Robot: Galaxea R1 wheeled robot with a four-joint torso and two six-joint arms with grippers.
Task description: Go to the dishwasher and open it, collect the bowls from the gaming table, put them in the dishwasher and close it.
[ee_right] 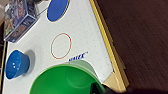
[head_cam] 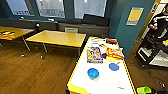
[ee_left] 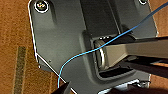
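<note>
The gaming table [head_cam: 82, 80] has a white top and a yellow edge and runs away from me at centre right. A bright blue bowl [head_cam: 93, 73] stands upright on its near half; the right wrist view shows the blue bowl [ee_right: 16, 64] beside a red ring printed on the table top [ee_right: 82, 37]. A green bowl [ee_right: 65, 80] hangs close under my right wrist, over the table's near right corner, with my right gripper [ee_right: 98, 88] shut on its rim. In the head view the green bowl [head_cam: 143, 89] sits just off the table's right edge. The dishwasher is out of view.
A flat blue disc [head_cam: 114, 66] and colourful game boxes [head_cam: 94, 55] lie further along the white table. Yellow-topped tables [head_cam: 58, 38] stand to the left on wooden floor. A person [head_cam: 160, 20] and a dark cart [head_cam: 150, 52] are at the right, beside a teal wall.
</note>
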